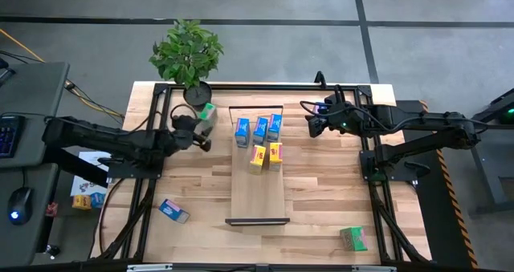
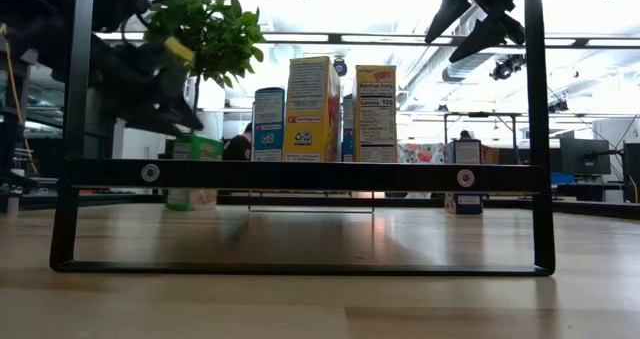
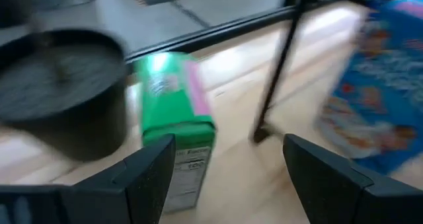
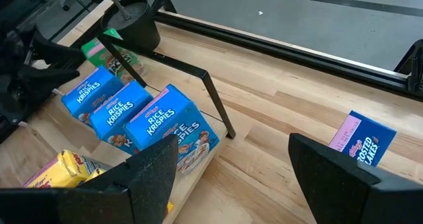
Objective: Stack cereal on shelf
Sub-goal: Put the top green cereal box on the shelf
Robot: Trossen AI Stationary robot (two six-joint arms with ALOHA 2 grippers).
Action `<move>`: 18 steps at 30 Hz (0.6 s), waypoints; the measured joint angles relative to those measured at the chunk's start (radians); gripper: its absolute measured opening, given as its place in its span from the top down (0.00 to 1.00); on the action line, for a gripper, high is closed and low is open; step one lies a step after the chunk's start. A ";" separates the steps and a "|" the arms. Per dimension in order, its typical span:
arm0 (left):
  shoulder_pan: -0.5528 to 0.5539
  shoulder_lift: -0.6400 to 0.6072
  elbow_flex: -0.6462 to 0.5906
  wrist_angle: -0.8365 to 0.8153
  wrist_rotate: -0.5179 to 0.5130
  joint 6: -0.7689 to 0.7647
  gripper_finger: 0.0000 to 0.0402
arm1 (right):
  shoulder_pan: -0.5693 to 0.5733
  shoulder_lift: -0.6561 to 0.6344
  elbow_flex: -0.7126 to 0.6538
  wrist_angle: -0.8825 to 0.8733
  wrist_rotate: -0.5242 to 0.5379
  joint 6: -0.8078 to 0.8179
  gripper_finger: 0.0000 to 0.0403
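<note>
The shelf (image 1: 259, 196) lies along the table's middle, with black brackets at its ends. Three blue cereal boxes (image 1: 259, 129) and two yellow ones (image 1: 266, 156) stand upright on its far half. A green cereal box (image 1: 208, 112) stands on the table beside the plant pot, left of the shelf. My left gripper (image 1: 204, 132) is open just near of it; in the left wrist view the green box (image 3: 173, 112) stands ahead of the open fingers (image 3: 228, 178). My right gripper (image 1: 312, 126) is open and empty, right of the shelf's far end, also seen from its wrist (image 4: 231, 178).
A potted plant (image 1: 189, 59) stands at the far edge. A blue box (image 1: 173, 211) lies on the table near left, a green box (image 1: 352, 238) near right. Another blue box (image 4: 365, 139) stands close to my right gripper. Black frame posts flank the table.
</note>
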 joint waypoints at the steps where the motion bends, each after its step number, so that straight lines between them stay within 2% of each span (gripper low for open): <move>1: 0.013 0.000 0.000 0.025 0.029 0.039 0.33 | 0.000 0.000 0.000 0.000 0.000 0.000 0.31; 3: 0.041 0.000 0.001 0.042 0.051 0.080 0.33 | 0.000 0.000 0.000 0.000 0.000 0.000 0.31; 11: 0.150 0.000 0.001 0.042 0.119 0.082 0.33 | 0.000 0.000 0.000 0.000 -0.005 0.003 0.31; 14: 0.165 -0.005 0.000 0.045 0.139 0.082 0.33 | 0.000 0.000 0.000 0.000 -0.005 0.003 0.31; 18: 0.164 -0.043 0.013 -0.006 0.224 0.040 0.33 | 0.000 0.000 0.000 0.000 -0.006 0.003 0.31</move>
